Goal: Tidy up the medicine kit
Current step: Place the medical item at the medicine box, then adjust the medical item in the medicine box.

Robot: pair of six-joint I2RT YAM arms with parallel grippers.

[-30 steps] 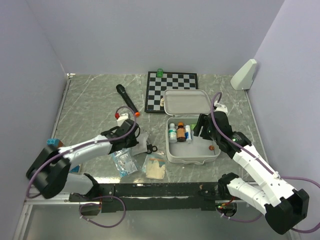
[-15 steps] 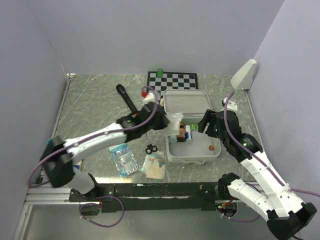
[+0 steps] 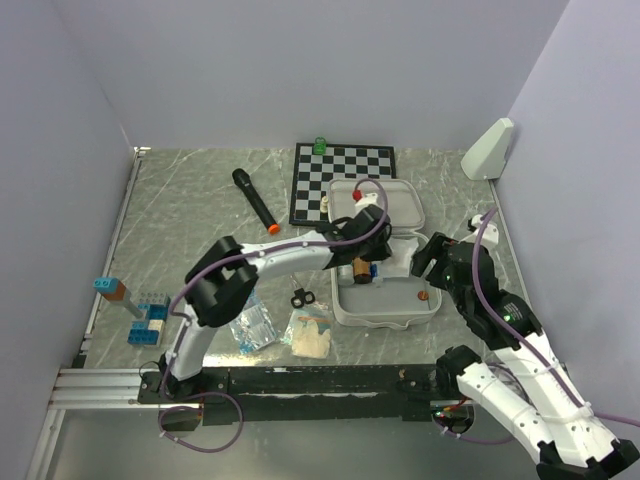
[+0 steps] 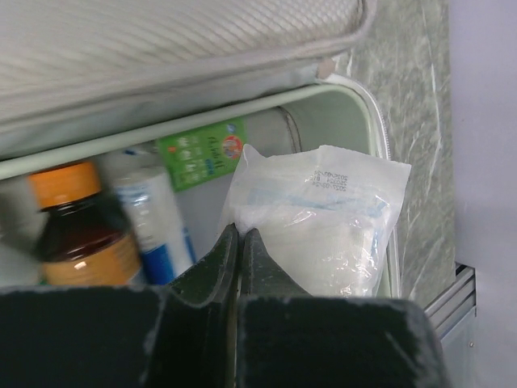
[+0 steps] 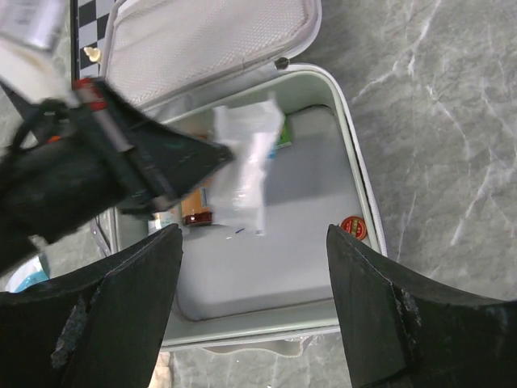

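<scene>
The medicine kit (image 3: 431, 306) lies open on the table, its lid (image 3: 375, 203) tipped back toward the chessboard. My left gripper (image 4: 239, 234) hangs over the tray's far end, shut on a corner of a clear plastic packet (image 4: 323, 218) with white contents; the packet (image 5: 246, 162) dangles over the tray. Along the tray's back wall lie a brown bottle with an orange cap (image 4: 77, 234), a white and blue tube (image 4: 157, 222) and a green packet (image 4: 202, 149). A small red round tin (image 5: 353, 227) lies by the right wall. My right gripper (image 5: 252, 234) is open above the tray's right end, holding nothing.
The black-and-white chessboard (image 3: 343, 180) lies behind the lid, a black microphone with an orange tip (image 3: 253, 199) to its left. Small scissors (image 3: 301, 297), a clear packet (image 3: 252, 325) and a beige packet (image 3: 311, 335) lie left of the kit. Coloured blocks (image 3: 140, 320) are far left, a white wedge (image 3: 488, 150) back right.
My left arm has swung right from the table beside the kit, carrying the packet over the tray. My right gripper has backed off to the right, its jaws a little wider.
</scene>
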